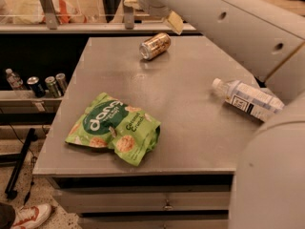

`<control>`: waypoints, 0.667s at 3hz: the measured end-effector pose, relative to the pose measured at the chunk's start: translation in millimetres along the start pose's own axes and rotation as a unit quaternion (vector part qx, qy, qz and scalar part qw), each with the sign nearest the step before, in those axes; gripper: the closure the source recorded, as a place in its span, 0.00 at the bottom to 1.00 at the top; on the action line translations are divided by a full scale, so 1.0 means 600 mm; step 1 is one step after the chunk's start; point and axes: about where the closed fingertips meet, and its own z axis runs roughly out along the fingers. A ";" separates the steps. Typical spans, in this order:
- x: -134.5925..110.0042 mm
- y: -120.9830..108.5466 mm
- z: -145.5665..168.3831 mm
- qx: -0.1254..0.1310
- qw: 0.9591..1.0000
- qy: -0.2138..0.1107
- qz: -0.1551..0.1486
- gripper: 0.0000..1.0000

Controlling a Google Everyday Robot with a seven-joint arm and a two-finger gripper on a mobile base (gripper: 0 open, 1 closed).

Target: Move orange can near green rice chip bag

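The pale arm [238, 27] stretches away to the left, with its gripper [152, 11] at the far end (fingers spread apart).

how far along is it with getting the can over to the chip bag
Done: nothing yet. The can lies on its side at the far edge of the table, well apart from the bag at the front left. In hand: the pincer hangs just above and behind the can, not gripping it. Left: grasp the can, carry it across and set it beside the bag.
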 end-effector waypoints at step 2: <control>-0.005 0.019 0.055 -0.107 0.993 -0.035 0.023 0.00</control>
